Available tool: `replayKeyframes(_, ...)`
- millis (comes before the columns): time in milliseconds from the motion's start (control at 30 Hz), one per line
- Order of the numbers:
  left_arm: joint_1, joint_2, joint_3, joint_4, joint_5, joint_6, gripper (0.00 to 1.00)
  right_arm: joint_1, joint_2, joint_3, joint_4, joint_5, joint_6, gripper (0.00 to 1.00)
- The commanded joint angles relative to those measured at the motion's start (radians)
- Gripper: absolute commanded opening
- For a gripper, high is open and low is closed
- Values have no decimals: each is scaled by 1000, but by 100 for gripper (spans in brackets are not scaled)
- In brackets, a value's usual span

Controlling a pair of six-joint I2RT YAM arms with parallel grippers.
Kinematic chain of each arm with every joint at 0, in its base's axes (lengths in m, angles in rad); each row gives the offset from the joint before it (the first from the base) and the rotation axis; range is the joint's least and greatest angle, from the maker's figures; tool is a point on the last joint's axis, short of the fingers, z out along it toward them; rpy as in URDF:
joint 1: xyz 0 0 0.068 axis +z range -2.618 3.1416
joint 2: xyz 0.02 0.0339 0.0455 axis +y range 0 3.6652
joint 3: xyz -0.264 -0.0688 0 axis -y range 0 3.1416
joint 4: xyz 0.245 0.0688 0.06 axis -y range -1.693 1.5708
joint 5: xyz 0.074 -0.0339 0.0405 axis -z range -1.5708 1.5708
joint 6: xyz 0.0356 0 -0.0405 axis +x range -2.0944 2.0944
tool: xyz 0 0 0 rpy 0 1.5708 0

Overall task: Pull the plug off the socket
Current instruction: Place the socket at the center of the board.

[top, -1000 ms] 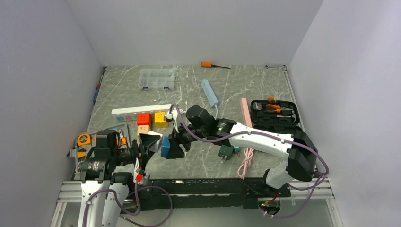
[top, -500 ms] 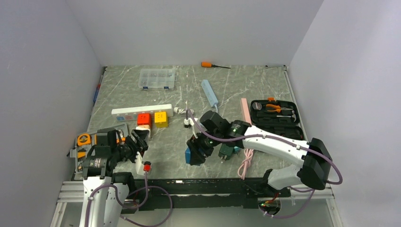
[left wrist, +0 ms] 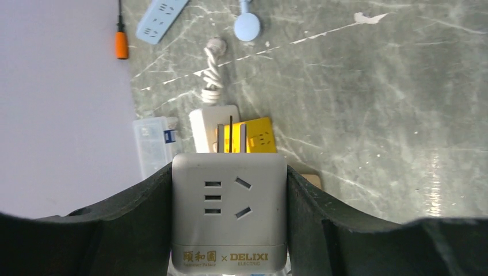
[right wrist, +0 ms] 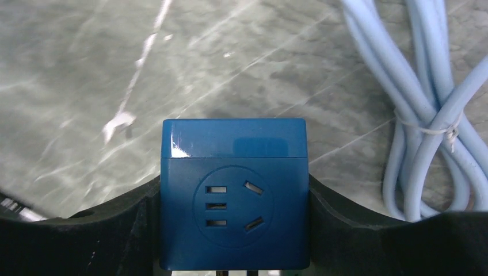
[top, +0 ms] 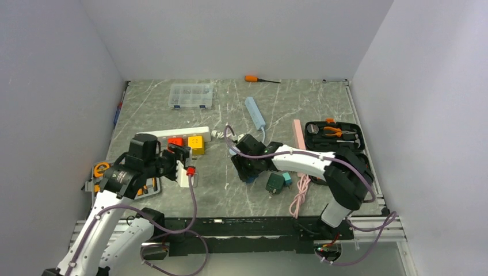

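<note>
Left wrist view: your left gripper (left wrist: 229, 187) clamps the grey plug cube (left wrist: 229, 230), its bare prongs (left wrist: 221, 138) clear of the white power strip (left wrist: 204, 123) and yellow cube (left wrist: 262, 138) beyond. Your right gripper (right wrist: 233, 195) grasps a blue plug cube (right wrist: 233, 138) over the table (right wrist: 86, 69), beside a pale-blue cable (right wrist: 414, 115).
</note>
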Motion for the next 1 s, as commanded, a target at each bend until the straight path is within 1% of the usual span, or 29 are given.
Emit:
replayKeyframes(0,-108,-2,-40,55,-133,-96,0,-8,68,33,89,180,54,0)
replayKeyframes(67,-142,12,-49,59,-142,-92,0,-15,90,23,104,221,68,0)
replayKeyframes(167,-186,46,-42,71,-150,-130,0,-22,92,-8,122,257,89,0)
replayKeyframes(233,-211,66,-37,81,-150,-150,0,-25,88,-31,123,270,102,4)
replayKeyframes(300,-237,79,-38,95,-151,-167,0,-27,78,-56,114,276,118,4)
replayKeyframes(333,-251,85,-40,104,-151,-172,0,-26,66,-74,109,280,132,5)
replayKeyframes(433,-298,104,-44,133,-153,-213,0,-26,3,-139,103,294,179,10)
replayKeyframes(467,-315,116,-42,144,-155,-240,0,-26,-18,-158,97,305,195,15)
replayKeyframes(500,-333,127,-38,154,-161,-265,0,-26,-41,-174,89,313,210,23)
replayKeyframes(600,-396,170,-17,169,-181,-328,0,-26,-103,-211,80,324,231,42)
replayKeyframes(667,-438,204,0,177,-198,-363,0,-26,-129,-218,91,305,229,59)
replayKeyframes(700,-460,225,9,178,-207,-378,0,-27,-136,-215,93,296,230,65)
replayKeyframes(733,-482,245,18,180,-218,-388,0,-26,-141,-211,96,285,229,70)
replayKeyframes(767,-508,274,29,177,-226,-395,0,-27,-147,-203,100,276,230,72)
replayKeyframes(800,-524,296,40,178,-232,-400,0,-26,-156,-195,104,261,231,77)
replayKeyframes(867,-542,342,63,178,-232,-415,0,-26,-181,-177,108,245,230,94)
replayKeyframes(900,-546,366,79,177,-231,-417,0,-26,-196,-166,105,237,229,99)
replayKeyframes(967,-553,415,100,176,-224,-425,0,-27,-231,-140,85,239,227,100)
